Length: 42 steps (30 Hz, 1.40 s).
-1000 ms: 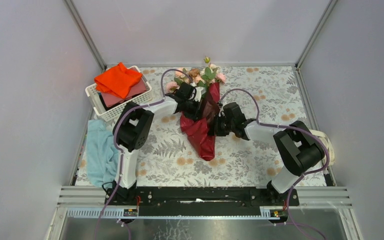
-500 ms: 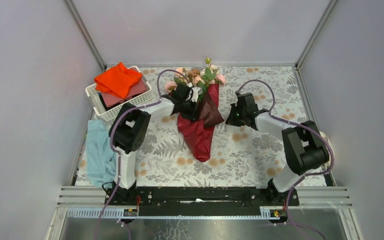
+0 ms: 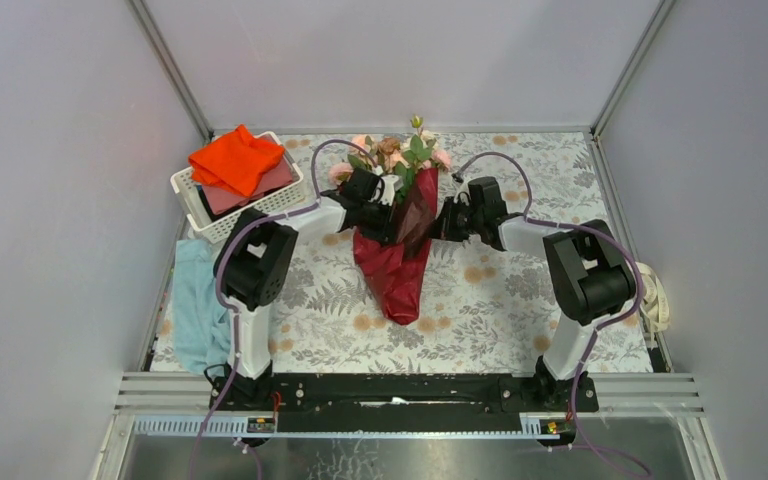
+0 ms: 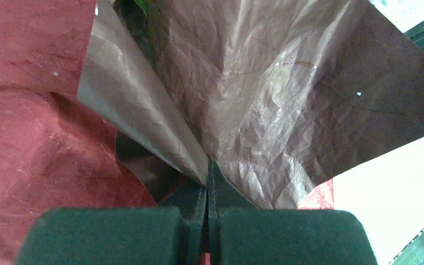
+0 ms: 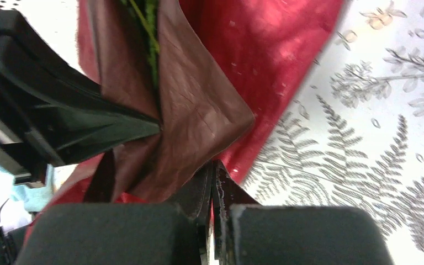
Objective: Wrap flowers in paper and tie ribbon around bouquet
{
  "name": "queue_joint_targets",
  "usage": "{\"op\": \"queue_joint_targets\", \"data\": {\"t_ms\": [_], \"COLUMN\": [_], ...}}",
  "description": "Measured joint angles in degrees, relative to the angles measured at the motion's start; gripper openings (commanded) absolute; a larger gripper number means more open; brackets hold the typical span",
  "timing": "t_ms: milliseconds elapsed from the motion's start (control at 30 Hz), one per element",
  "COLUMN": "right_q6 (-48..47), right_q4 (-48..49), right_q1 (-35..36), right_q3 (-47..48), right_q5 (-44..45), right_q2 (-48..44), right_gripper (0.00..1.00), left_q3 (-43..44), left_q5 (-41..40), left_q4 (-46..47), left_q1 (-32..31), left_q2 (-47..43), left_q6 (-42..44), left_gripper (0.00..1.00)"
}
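The paper is wrapped as a cone around the flowers at the centre of the worktop, blooms toward 12 o'clock, tip toward 6 o'clock. One fold is pinched in the closed left jaws from 9 o'clock, another in the closed right jaws from 3 o'clock.

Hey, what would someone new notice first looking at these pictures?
The dark red paper cone in the middle, with pink flowers poking out of its far end. The left gripper and right gripper come in from either side, both shut on its folds. Next, the bright orange cloth atop the white basket at far left.
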Motion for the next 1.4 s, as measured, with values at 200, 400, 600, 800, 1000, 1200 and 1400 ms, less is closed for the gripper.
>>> {"op": "queue_joint_targets", "data": {"t_ms": [200, 400, 600, 800, 1000, 1200, 1400], "right_q6": [1.9, 3.3, 3.7, 5.4, 7.8, 9.6, 11.7], "right_q4": [4.7, 6.1, 6.6, 9.6, 12.2, 15.2, 17.3], "right_q1": [0.9, 3.0, 7.8, 11.1, 11.5, 11.7, 11.8], "right_q3": [0.0, 1.7, 7.7, 11.0, 11.4, 11.9, 10.1], "right_q5": [-3.2, -5.1, -6.4, -6.4, -6.2, -7.2, -6.0], "right_q2": [0.1, 3.3, 7.8, 11.2, 18.0, 19.7, 18.9], "right_gripper": [0.0, 0.0, 0.0, 0.0, 0.0, 0.0, 0.0], "left_q3": [-1.2, -3.6, -4.5, -5.7, -6.2, -5.8, -0.9], "left_q5": [0.1, 1.7, 4.1, 5.5, 6.3, 6.4, 6.2], "left_q4": [-0.1, -0.8, -1.3, -2.5, -4.0, -4.1, -1.4], "left_q1": [0.0, 0.0, 0.2, 0.5, 1.0, 1.0, 1.0], "left_q2": [-2.0, -8.2, -15.9, -17.8, -18.6, -20.3, -13.5], "left_q6": [0.9, 2.8, 4.5, 5.2, 6.0, 6.1, 2.5], "left_gripper": [0.0, 0.0, 0.0, 0.0, 0.0, 0.0, 0.0]}}
